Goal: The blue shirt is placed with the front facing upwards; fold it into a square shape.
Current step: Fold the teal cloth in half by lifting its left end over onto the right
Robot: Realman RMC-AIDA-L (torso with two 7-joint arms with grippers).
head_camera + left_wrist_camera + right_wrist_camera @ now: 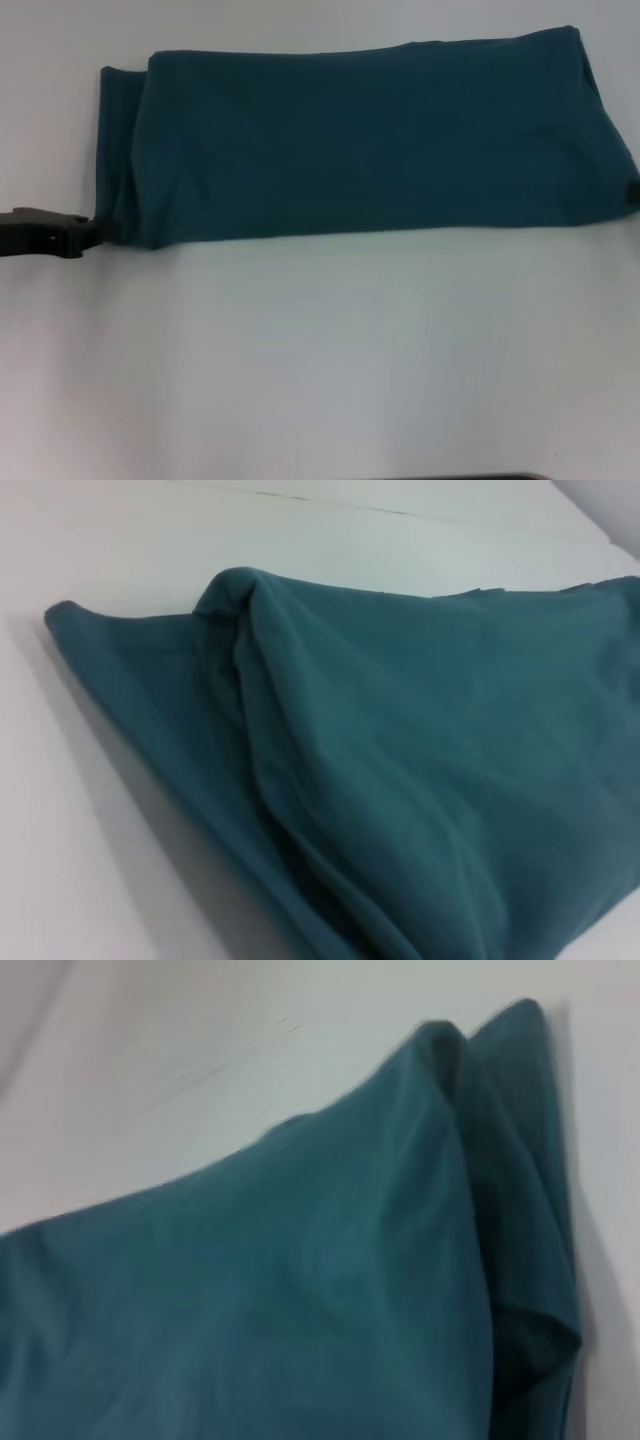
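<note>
My left gripper (100, 230) sits low at the left edge of the head view, its dark tip touching the near left corner of the blue shirt (370, 140); whether it is pinching cloth or only resting against it, I cannot tell. Of my right gripper (632, 193) I see only a small dark bit at the picture's right edge, against the shirt's right end, and its state is likewise beyond me.

The shirt lies across the far half of the white table (320, 350) as a long, flat band running left to right, plain side up (no lettering shows). At the left end an under layer sticks out past the top layer as a narrow strip. My left wrist view shows that end, the shirt (400, 780) folded in soft layers, one corner pointing away. The right wrist view shows the other end (300, 1300), two layered corners peaking together.
</note>
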